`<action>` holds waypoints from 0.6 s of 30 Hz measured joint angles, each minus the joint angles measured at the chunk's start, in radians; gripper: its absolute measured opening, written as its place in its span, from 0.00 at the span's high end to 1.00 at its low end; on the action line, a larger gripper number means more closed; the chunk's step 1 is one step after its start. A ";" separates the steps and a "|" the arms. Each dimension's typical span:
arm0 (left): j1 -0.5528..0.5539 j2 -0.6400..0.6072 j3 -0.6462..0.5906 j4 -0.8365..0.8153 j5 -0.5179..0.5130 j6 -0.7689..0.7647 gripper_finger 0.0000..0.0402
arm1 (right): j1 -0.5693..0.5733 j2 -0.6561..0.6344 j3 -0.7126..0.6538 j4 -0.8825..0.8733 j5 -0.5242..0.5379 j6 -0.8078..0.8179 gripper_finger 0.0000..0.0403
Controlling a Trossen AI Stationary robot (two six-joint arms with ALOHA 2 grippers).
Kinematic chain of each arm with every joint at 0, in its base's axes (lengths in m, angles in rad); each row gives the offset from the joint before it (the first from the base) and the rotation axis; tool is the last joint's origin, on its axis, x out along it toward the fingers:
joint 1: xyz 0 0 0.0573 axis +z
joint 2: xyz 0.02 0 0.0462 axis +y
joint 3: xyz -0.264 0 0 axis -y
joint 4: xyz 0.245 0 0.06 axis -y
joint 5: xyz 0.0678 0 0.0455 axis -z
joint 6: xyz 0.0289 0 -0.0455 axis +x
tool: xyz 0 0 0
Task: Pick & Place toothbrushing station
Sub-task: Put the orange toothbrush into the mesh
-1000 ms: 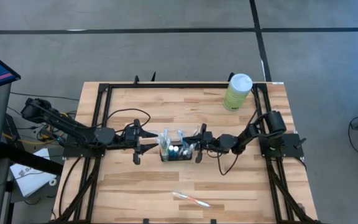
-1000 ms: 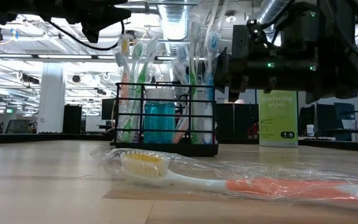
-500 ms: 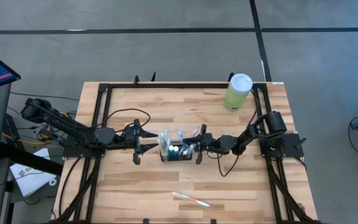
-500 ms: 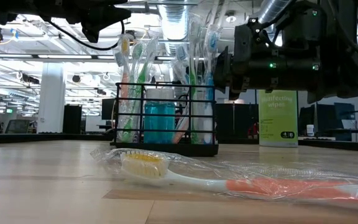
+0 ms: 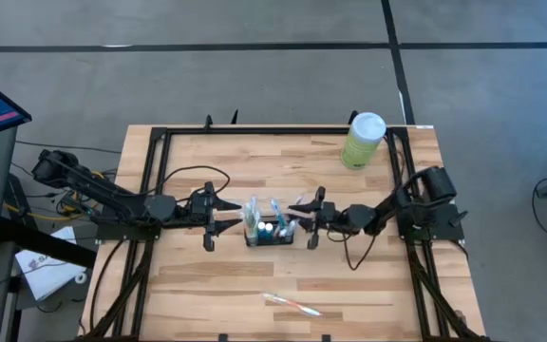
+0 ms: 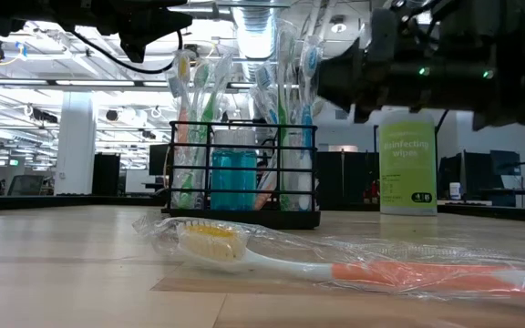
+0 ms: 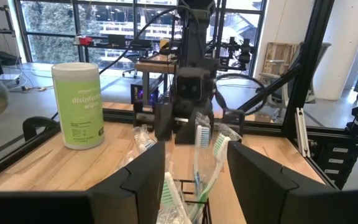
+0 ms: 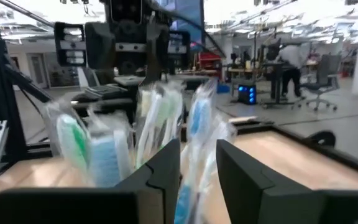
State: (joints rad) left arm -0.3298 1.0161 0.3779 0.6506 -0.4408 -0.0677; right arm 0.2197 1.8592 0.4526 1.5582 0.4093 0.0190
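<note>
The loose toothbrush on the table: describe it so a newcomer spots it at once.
On the wooden table, look at the near edge, in front of the black wire-mesh holder at centre. The white-and-orange toothbrush in clear plastic wrap lies flat and alone; the others stand upright in the holder.

The brush holder [image 5: 269, 231] is boxed in by the left pincer [image 5: 218, 218] and right pincer [image 5: 302, 213]. The tabletop [image 5: 254, 166] behind it is open.

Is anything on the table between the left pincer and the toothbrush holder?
Nothing visible. The left pincer sits open just left of the toothbrushing station, with only bare wooden table between them. The wipes canister stands far off.
</note>
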 joint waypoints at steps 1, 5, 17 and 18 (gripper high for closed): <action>0.000 0.000 0.000 0.000 0.000 0.000 0.58 | 0.006 -0.018 -0.008 -0.003 0.007 -0.010 0.76; 0.000 0.000 0.000 0.000 0.000 0.000 0.58 | 0.035 -0.097 -0.043 -0.012 0.011 -0.030 0.77; 0.000 0.000 0.000 0.000 0.000 0.000 0.58 | 0.136 -0.292 -0.080 -0.179 -0.015 -0.030 0.77; 0.000 0.000 0.000 0.000 0.000 0.000 0.58 | 0.146 -0.304 -0.080 -0.191 -0.016 -0.034 0.77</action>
State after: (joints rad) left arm -0.3298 1.0161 0.3779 0.6506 -0.4408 -0.0677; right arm 0.3654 1.5553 0.3721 1.3675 0.3937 -0.0147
